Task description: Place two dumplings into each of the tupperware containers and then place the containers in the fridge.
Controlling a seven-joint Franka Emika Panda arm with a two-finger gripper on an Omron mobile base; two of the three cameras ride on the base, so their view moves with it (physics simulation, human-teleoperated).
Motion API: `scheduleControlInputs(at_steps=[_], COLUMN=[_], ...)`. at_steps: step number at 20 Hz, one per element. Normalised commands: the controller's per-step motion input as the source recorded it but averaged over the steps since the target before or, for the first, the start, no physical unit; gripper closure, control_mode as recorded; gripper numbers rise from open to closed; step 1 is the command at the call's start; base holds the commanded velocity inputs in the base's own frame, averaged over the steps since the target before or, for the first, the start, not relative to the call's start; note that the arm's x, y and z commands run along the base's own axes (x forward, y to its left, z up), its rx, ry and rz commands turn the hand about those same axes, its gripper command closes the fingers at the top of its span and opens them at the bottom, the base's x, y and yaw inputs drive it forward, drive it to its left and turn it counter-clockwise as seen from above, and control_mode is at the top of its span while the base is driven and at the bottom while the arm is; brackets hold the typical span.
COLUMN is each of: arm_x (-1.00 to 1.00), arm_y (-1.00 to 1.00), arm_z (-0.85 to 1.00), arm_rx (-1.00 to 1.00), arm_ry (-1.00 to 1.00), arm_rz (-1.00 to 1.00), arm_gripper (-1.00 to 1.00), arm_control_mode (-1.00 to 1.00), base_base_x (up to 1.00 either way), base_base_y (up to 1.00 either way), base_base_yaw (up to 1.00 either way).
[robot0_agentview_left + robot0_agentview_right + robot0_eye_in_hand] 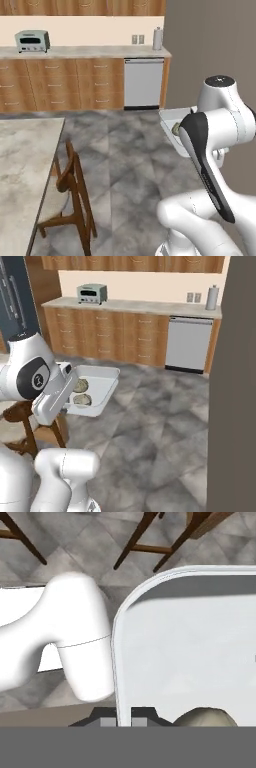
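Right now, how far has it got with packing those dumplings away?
One tupperware container already holds two dumplings, so that filling looks done. The gripper is shut on the container's rim, carrying it above the floor. Still left: setting it in the fridge. The other container's state can't be told here.

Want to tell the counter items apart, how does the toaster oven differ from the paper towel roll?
The toaster oven is a wide, low, pale green box with a dark window; the paper towel roll is a narrow, upright grey-white cylinder. The oven sits at the counter's left, the roll at its right. Both stand against the back wall.
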Motion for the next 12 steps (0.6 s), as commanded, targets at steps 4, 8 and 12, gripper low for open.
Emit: scheduleControlInputs(at_steps=[4, 8, 12], arm_x=[0.0, 0.0, 0.0], arm_y=[0.0, 0.0, 0.0], arm_z=[0.0, 0.0, 0.0], arm_rx=[0.0, 0.0, 0.0], arm_ry=[0.0, 0.0, 0.0], arm_rz=[0.0, 0.0, 0.0], arm_gripper=[1.0, 1.0, 1.0], arm_control_mode=[1.0, 1.0, 1.0], base_base_x=[1.0, 1.0, 1.0], base_base_y=[-0.01, -0.01, -0.03], base_base_yaw=[0.08, 0.09, 0.12])
